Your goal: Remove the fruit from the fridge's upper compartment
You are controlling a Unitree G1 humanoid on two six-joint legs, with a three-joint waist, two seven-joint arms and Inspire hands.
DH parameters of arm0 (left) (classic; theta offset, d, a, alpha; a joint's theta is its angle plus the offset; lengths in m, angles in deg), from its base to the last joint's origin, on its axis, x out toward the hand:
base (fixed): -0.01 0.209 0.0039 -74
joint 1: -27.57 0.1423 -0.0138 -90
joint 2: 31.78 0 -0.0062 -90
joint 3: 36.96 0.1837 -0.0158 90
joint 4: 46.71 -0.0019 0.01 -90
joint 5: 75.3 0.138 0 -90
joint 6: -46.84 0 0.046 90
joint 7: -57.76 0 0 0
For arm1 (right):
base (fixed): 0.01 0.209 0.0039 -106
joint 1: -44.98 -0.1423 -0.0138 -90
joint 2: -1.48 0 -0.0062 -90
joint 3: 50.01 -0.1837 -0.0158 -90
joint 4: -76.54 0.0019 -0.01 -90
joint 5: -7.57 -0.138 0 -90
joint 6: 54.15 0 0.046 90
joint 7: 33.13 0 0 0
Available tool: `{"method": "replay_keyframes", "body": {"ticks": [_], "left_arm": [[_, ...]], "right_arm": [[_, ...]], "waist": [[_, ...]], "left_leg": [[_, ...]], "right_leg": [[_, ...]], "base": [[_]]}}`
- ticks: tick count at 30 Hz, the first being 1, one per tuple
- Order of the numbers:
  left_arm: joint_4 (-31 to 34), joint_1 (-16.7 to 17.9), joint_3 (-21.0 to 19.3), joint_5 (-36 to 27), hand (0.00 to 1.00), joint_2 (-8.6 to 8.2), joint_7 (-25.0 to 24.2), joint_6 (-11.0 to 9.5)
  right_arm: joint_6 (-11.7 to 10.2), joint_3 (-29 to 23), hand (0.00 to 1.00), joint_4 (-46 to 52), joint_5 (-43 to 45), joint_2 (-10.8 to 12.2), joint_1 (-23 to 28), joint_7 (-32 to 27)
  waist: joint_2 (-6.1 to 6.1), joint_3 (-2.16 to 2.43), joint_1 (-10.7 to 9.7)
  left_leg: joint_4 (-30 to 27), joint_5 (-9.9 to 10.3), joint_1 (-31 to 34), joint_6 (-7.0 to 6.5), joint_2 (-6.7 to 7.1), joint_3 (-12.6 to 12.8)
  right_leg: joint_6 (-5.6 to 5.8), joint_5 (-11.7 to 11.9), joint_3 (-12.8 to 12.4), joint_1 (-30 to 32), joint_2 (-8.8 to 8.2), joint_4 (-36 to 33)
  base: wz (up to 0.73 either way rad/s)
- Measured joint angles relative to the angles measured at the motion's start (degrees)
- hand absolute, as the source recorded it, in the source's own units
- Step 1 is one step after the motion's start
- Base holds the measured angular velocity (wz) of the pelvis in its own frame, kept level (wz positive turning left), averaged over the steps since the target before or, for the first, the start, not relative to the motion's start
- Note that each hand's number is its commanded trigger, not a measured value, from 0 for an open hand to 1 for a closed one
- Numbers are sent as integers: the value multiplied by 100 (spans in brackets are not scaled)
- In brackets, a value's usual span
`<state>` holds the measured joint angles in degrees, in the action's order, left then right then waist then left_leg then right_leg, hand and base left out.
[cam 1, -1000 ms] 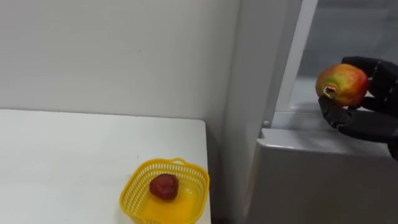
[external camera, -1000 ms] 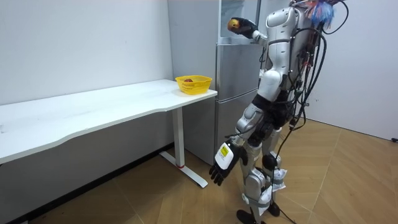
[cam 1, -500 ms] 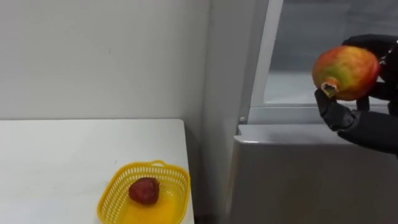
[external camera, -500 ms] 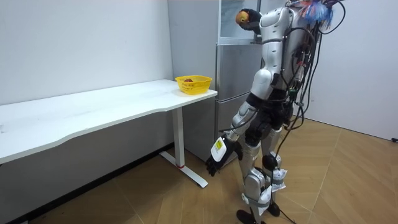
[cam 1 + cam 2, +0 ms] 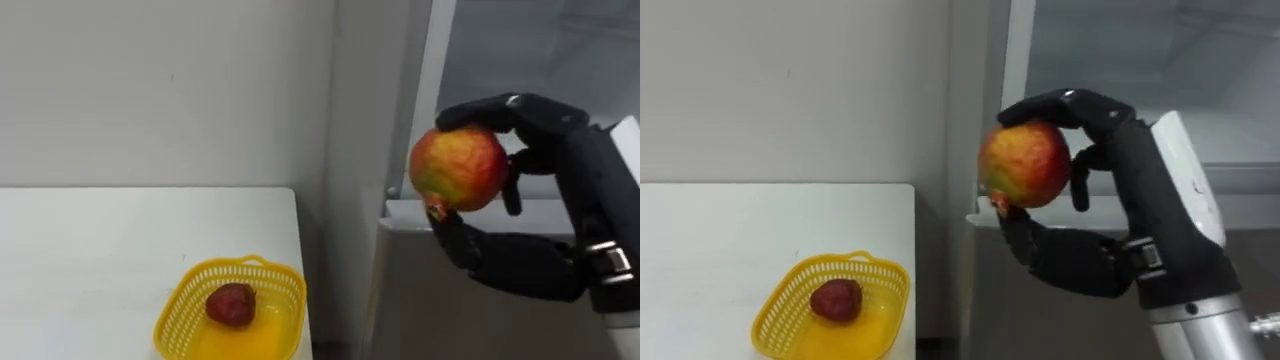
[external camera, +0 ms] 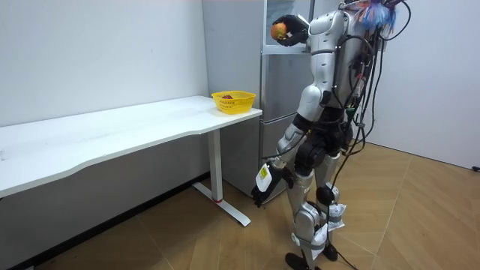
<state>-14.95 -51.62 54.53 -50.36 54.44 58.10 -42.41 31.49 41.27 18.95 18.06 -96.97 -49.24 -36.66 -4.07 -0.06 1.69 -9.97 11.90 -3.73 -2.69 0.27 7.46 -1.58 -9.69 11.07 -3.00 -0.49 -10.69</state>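
The right hand (image 5: 565, 175) had drawn the pomegranate (image 5: 458, 167) leftward, out before the fridge (image 5: 405, 295). Its fingers were clasped round the fruit. The left hand (image 6: 259, 195) hung beside the thigh.

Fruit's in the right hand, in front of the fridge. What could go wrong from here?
1. The right hand holds the round fruit between fingers and thumb, high off the floor; it could slip.
2. The yellow basket sits near the table edge; a clumsy drop could tip it.
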Motion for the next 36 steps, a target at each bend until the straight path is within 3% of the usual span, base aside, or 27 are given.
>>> {"method": "replay_keyframes", "body": {"ticks": [7, 11, 16, 26, 28, 32, 36], "left_arm": [[-46, -38, 18, -18, 0, 93, -206, -41], [-161, -66, 172, -67, 0, 148, -220, -32], [-229, -119, 247, -52, 0, 173, -314, -3], [-242, -170, 252, -10, 0, 253, -503, 63], [-242, -190, 233, -4, 0, 253, -518, 66], [-212, -208, 229, -34, 0, 250, -604, 141], [-212, -219, 223, -22, 0, 236, -617, 176]], "right_arm": [[11, 358, 100, -48, 413, 16, -594, 506], [15, 579, 100, -110, 478, 14, -610, 718], [32, 899, 100, -769, 1051, 11, -808, 1037], [78, 1067, 100, -2093, 1042, -6, -1314, 1058], [78, 1069, 100, -2351, 1197, -5, -1330, 1055], [72, 1124, 100, -2830, 1493, 5, -1484, 1044], [70, 1124, 100, -3127, 1762, 5, -1592, 1042]], "waist": [[-82, -26, 159], [-90, -41, 252], [-88, -48, 441], [-112, -74, 609], [-154, -66, 623], [-258, -112, 683], [-322, -84, 779]], "left_leg": [[21, 0, 35, -1, 10, -142], [19, 0, 35, 0, 10, -151], [25, -1, 59, -2, 20, -176], [-12, -2, -2, -4, 47, -374], [-31, -2, -27, -5, 56, -444], [-44, -1, -79, -3, 55, -511], [-93, 1, -31, -5, 67, -529]], "right_leg": [[3, 2, 38, -5, -4, 3], [4, 2, 42, -8, -12, 4], [4, 2, 74, -3, -13, -4], [7, 1, 277, -171, -29, 28], [8, 1, 346, -218, -49, 36], [14, -3, 396, -299, -47, 35], [14, -3, 405, -288, -47, 35]], "base": [[9], [0], [2], [10], [16], [10], [2]]}}
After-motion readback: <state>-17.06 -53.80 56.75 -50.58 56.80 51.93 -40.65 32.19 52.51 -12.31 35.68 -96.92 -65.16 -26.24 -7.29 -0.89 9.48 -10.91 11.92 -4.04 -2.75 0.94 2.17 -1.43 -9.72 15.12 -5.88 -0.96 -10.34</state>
